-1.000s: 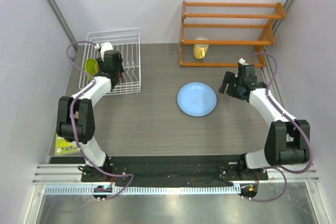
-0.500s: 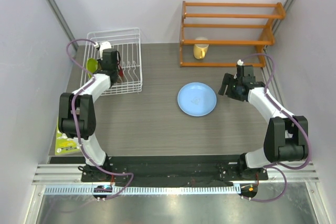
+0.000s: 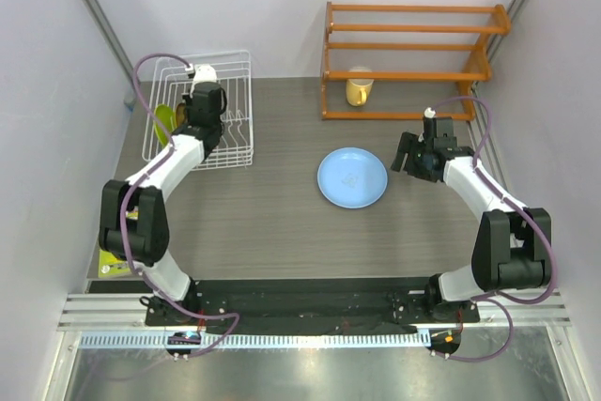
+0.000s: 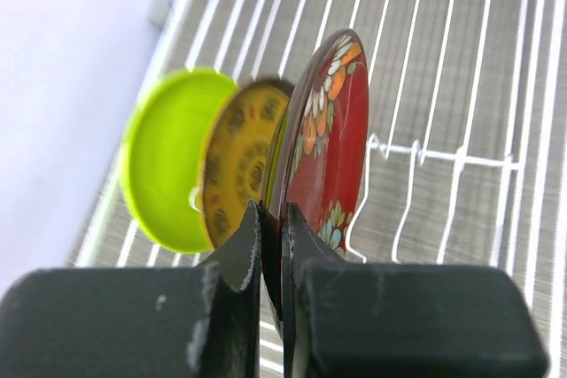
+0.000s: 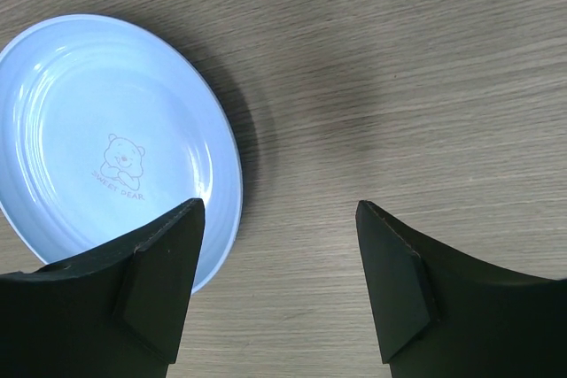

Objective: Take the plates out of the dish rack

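In the left wrist view my left gripper (image 4: 270, 214) is shut on the rim of the dark red patterned plate (image 4: 328, 148), which stands on edge in the white wire dish rack (image 4: 443, 152). Close behind it stand the amber-yellow plate (image 4: 239, 157) and the lime green plate (image 4: 164, 157). In the top view the left gripper (image 3: 195, 119) is over the rack (image 3: 235, 63), beside the green plate (image 3: 164, 117). The light blue plate (image 3: 352, 177) lies flat on the table. My right gripper (image 3: 406, 152) is open and empty just right of it; the blue plate (image 5: 115, 139) shows by its left finger.
An orange wooden slatted shelf (image 3: 413, 44) stands at the back right with a yellow mug (image 3: 358, 89) on its bottom level. A yellow-green flat item (image 3: 115, 260) lies on the table's front left corner. Grey walls close in both sides.
My left wrist has shifted up and a little right over the rack, still at the plates. The right arm has barely moved.
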Motion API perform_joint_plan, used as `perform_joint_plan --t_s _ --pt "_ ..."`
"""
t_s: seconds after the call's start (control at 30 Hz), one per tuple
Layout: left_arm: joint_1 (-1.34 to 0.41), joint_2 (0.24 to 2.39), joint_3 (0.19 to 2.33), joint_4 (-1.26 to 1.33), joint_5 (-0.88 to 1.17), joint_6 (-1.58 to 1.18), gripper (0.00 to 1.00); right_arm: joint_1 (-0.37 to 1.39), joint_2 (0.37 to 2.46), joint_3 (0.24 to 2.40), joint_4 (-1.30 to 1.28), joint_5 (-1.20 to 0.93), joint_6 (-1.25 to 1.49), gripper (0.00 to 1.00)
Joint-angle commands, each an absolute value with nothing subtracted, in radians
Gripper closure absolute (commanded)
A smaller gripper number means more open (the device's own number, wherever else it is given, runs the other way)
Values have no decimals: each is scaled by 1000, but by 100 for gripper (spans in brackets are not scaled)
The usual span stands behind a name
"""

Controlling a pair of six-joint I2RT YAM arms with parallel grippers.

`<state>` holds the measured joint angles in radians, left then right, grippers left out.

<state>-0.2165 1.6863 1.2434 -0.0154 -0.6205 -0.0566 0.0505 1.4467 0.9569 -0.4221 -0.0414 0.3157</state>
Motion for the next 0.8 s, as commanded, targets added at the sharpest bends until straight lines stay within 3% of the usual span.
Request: perform_joint_plan --t_s 0.0,0.2,0.4,0.57,0.77 --pt "-256 1560 1281 104 -764 58 100 52 1384 989 -439 -8 301 25" --pt "-270 1459 1293 -58 -704 -63 100 54 1318 1009 -449 -24 304 25" --pt "-273 1358 1253 -166 -401 -323 100 60 1269 1055 -416 -162 334 26" --pt "-290 1344 1172 -100 -107 -487 100 89 1252 1043 -306 -345 420 26" --pt "-369 1402 1128 -5 40 -615 100 130 1278 996 -105 -492 541 20"
